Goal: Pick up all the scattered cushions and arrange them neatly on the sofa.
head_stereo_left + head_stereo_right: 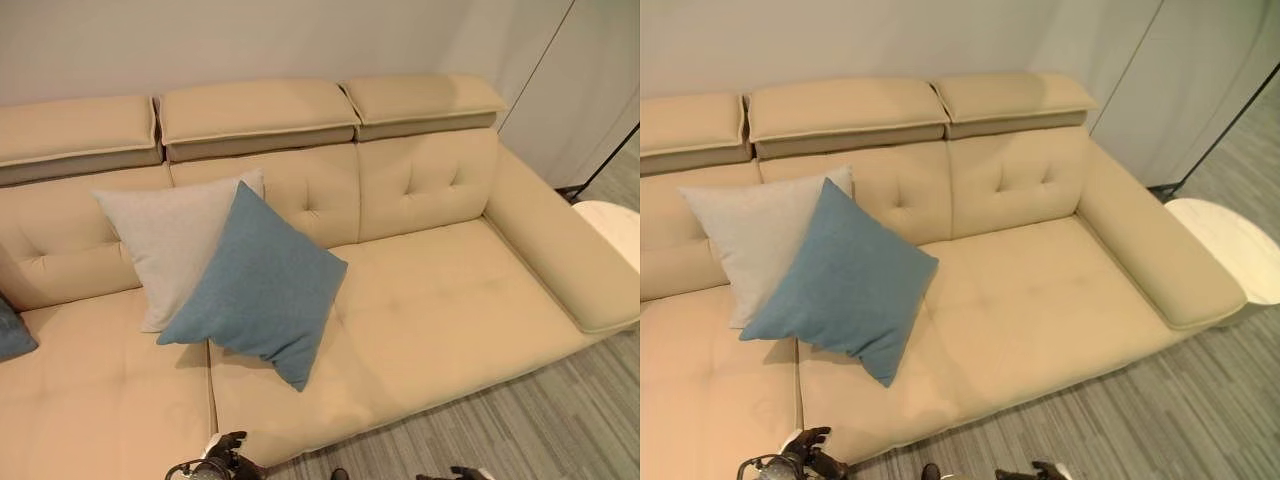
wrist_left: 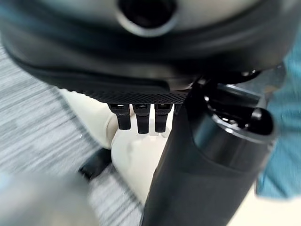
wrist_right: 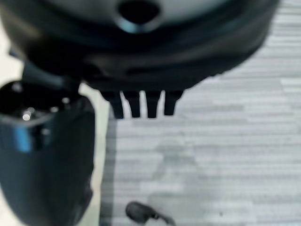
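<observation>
The fingers of the left hand hang straight and empty, and those of the right hand do likewise — nothing is held. A blue cushion stands on one corner at the sofa's middle, leaning against the backrest and overlapping a grey cushion at its ten o'clock. A dark blue cushion peeks in at nine o'clock. The beige sofa bears them all — a white round table sits just beside its armrest at three o'clock, on grey striped floor.
</observation>
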{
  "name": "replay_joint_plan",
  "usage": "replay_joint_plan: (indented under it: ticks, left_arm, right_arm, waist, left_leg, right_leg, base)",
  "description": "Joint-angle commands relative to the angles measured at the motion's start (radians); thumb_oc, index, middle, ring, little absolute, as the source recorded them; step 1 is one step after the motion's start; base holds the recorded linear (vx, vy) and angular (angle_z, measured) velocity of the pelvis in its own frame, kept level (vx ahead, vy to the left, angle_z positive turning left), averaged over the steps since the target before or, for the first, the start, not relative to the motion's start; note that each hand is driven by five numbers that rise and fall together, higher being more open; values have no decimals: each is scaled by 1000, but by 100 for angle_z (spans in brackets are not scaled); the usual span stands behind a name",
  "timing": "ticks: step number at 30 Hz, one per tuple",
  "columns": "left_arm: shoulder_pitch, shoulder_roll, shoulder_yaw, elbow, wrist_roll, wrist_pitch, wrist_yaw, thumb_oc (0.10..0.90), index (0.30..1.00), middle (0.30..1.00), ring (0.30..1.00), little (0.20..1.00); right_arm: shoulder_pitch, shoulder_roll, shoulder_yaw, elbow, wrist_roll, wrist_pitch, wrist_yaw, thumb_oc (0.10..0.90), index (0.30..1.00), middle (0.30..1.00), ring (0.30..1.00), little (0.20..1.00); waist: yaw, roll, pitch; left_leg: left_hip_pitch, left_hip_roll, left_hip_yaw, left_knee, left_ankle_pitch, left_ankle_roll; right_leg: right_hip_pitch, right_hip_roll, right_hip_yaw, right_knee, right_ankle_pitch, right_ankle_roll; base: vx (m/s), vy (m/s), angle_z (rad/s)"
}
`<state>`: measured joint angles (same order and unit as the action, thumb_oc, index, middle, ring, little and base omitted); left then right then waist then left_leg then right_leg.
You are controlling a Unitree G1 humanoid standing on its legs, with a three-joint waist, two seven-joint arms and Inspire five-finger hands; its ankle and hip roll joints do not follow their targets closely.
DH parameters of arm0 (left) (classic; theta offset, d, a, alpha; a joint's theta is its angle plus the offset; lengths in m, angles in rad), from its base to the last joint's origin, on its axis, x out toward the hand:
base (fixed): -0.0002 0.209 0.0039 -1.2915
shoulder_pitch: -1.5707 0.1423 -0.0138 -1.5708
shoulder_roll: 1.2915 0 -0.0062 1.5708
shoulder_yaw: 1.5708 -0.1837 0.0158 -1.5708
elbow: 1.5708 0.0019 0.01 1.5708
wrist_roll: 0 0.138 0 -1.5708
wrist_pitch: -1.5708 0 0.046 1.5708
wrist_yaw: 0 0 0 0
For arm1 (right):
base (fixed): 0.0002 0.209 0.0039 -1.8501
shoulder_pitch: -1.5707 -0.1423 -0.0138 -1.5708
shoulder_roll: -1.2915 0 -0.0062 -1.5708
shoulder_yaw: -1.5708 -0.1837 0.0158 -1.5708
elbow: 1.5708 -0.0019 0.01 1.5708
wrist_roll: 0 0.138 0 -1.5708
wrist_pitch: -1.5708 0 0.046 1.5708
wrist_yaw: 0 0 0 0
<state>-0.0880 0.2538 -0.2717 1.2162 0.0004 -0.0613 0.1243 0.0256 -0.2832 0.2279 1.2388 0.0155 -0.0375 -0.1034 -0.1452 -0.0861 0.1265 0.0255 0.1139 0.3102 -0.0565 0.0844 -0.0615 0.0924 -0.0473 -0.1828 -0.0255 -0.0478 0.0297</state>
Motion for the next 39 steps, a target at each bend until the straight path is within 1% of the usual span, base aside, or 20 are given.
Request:
replay_joint_plan:
  ticks: [1,3,4,5,6,7,8,9,11,14,15,17,21,24,26,29,30,33,36,39]
  left_arm:
    - [-39,61,11,-91,-25,-55,49,800,900,900,900,900]
    - [-38,67,12,-120,-26,-57,57,800,900,900,900,900]
    - [-40,79,16,-163,-32,-65,71,800,900,900,900,900]
    - [-35,108,33,-275,-45,-81,104,800,900,900,900,900]
    - [-21,120,44,-329,-45,-90,118,800,900,900,900,900]
    - [7,132,68,-397,-45,-99,135,800,900,900,900,900]
    - [8,132,69,-398,-44,-99,135,800,900,900,900,900]
    - [60,141,109,-484,-41,-111,145,800,900,900,900,900]
    - [92,141,134,-532,-42,-117,150,800,900,900,900,900]
    - [158,154,200,-653,-21,-123,165,800,900,900,900,900]
    - [170,171,232,-725,10,-122,190,800,900,900,900,900]
    - [169,176,243,-750,27,-118,201,800,900,900,900,900]
    - [135,205,269,-884,127,-109,265,800,900,900,900,900]
    - [102,190,279,-954,123,-118,289,800,900,900,900,900]
    - [89,183,275,-961,116,-124,289,800,900,900,900,900]
    - [2,191,226,-989,112,-132,303,800,900,900,900,900]
    - [0,191,226,-988,112,-133,304,800,900,900,900,900]
    - [-105,199,183,-999,148,-123,366,800,900,900,900,900]
    - [-116,200,184,-1023,159,-120,375,800,900,900,900,900]
    - [-94,196,206,-1052,148,-122,377,800,900,900,900,900]
  right_arm:
    - [-69,-42,-3,-47,26,-33,-40,800,900,900,900,900]
    - [-73,-41,-3,-61,27,-37,-44,800,900,900,900,900]
    - [-82,-45,-5,-87,35,-44,-49,800,900,900,900,900]
    - [-90,-55,-20,-174,49,-63,-69,800,900,900,900,900]
    - [-88,-62,-28,-216,53,-73,-78,800,900,900,900,900]
    - [-83,-71,-38,-256,53,-84,-87,800,900,900,900,900]
    - [-83,-71,-38,-257,53,-84,-87,800,900,900,900,900]
    - [-69,-90,-63,-329,58,-98,-87,800,900,900,900,900]
    - [-63,-101,-74,-364,56,-104,-86,800,900,900,900,900]
    - [-44,-132,-114,-498,61,-120,-87,800,900,900,900,900]
    - [-43,-145,-137,-569,76,-129,-91,800,900,900,900,900]
    - [-43,-149,-145,-594,86,-133,-92,800,900,900,900,900]
    - [-73,-154,-171,-664,134,-144,-116,800,900,900,900,900]
    - [-97,-155,-167,-684,141,-146,-132,800,900,900,900,900]
    - [-102,-154,-166,-688,145,-147,-135,800,900,900,900,900]
    - [-156,-148,-131,-695,165,-151,-147,800,900,900,900,900]
    - [-158,-148,-131,-695,165,-151,-147,800,900,900,900,900]
    - [-230,-138,-89,-704,163,-156,-176,800,900,900,900,900]
    - [-241,-136,-84,-714,157,-153,-186,800,900,900,900,900]
    - [-227,-134,-91,-719,150,-149,-187,800,900,900,900,900]
  waist:
    - [37,-11,16]
    - [38,-10,15]
    - [36,-8,27]
    - [37,1,53]
    - [38,4,56]
    - [44,7,56]
    - [44,7,56]
    - [52,7,49]
    - [56,8,40]
    - [67,11,15]
    - [73,17,9]
    - [75,19,9]
    - [82,37,11]
    - [84,50,20]
    - [83,55,21]
    - [77,73,37]
    - [77,73,37]
    - [71,90,66]
    - [69,102,63]
    - [71,109,61]
  left_leg:
    - [-6,-24,21,103,-145,20]
    - [-7,-26,24,98,-144,23]
    - [-1,-27,24,97,-144,29]
    - [-8,-25,24,101,-147,39]
    - [-8,-27,25,100,-148,40]
    - [-2,-30,29,98,-150,40]
    - [-2,-30,28,97,-150,40]
    - [5,-33,30,93,-149,38]
    - [12,-35,31,83,-145,35]
    - [34,-38,34,44,-129,24]
    - [40,-38,31,17,-111,14]
    - [45,-38,27,3,-102,10]
    - [40,-39,-2,-31,-80,-9]
    - [25,-38,-16,-31,-73,-18]
    - [20,-36,-19,-31,-72,-20]
    - [4,-33,-24,-31,-64,-28]
    - [0,-32,-24,-31,-61,-27]
    - [-41,-32,-28,-31,-52,-32]
    - [-63,-31,-30,-31,-47,-31]
    - [-57,-32,-33,-31,-54,-32]
  right_leg:
    - [-52,-103,32,118,-37,115]
    - [-76,-105,34,146,-26,121]
    - [-105,-107,37,196,-21,131]
    - [-170,-113,28,275,-10,139]
    - [-170,-117,12,273,-16,136]
    - [-158,-127,-15,256,-21,130]
    - [-157,-127,-15,256,-21,130]
    - [-127,-135,-43,217,-27,123]
    - [-107,-134,-50,191,-28,122]
    - [-59,-128,-64,114,-27,120]
    - [-41,-121,-72,77,-23,120]
    - [-34,-117,-75,61,-20,120]
    - [-1,-103,-97,-23,-3,117]
    - [4,-99,-107,-56,5,117]
    - [2,-97,-109,-59,6,116]
    - [-10,-97,-107,-62,7,117]
    - [-14,-97,-107,-62,10,116]
    - [-58,-97,-94,-62,17,120]
    - [-83,-97,-88,-62,22,119]
    - [-74,-99,-89,-62,14,119]
  base:
    - [41,154,-15]
    - [7,69,-21]
    - [-76,86,-8]
    - [-78,100,-7]
    - [-65,69,-15]
    - [2,17,-15]
    - [40,-16,-19]
    - [74,-39,-18]
    - [80,-44,-7]
    - [89,-67,7]
    - [70,-96,12]
    - [30,-59,7]
    - [15,-68,19]
    - [-17,-37,23]
    - [-11,-25,21]
    - [-24,-19,13]
    - [-79,-6,8]
    - [-126,2,6]
    - [-5,10,2]
    - [20,2,0]
